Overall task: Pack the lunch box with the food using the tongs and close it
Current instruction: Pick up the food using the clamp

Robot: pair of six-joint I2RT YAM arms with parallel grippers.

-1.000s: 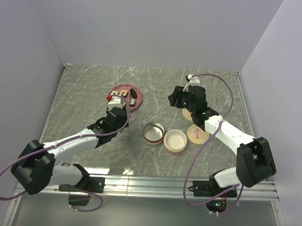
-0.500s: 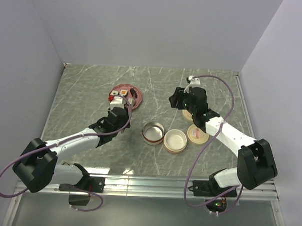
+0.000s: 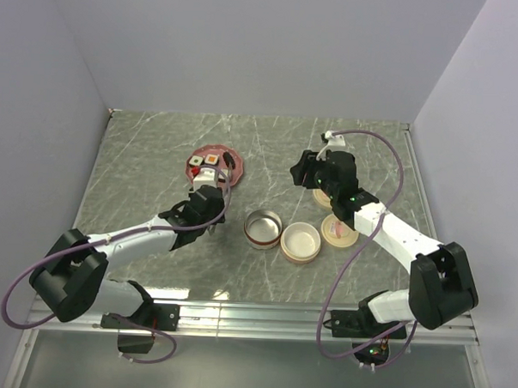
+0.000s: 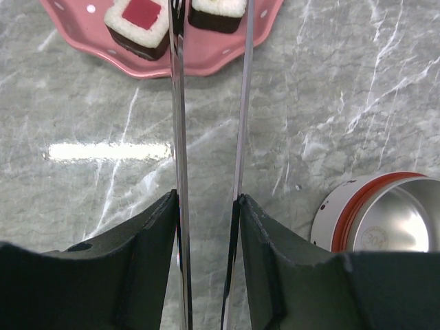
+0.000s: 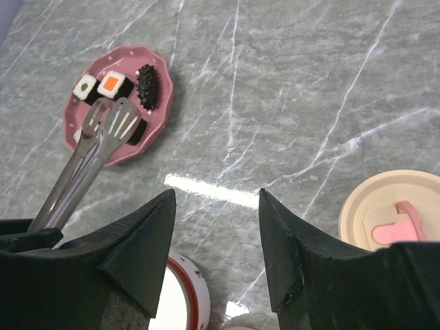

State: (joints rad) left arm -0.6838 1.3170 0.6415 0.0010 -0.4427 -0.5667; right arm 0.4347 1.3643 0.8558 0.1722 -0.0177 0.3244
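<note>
Nearest, your left claw clamps the tongs; your right claw hangs released, empty. Beyond, the tong tips hover over the plate, where the food lies: picking step. Next, pinch 1 piece and carry it to the lunch box.

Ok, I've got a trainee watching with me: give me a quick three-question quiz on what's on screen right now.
1. True or false: the right gripper holds the tongs.
2. The tongs' tips hang over: A the pink plate; B the steel container; C the cream lid.
3. Fill in: between the green-topped piece and the black spiky piece sits one with a ___ top.
Key: 1 false, the left gripper holds them; 2 A; 3 orange.
</note>
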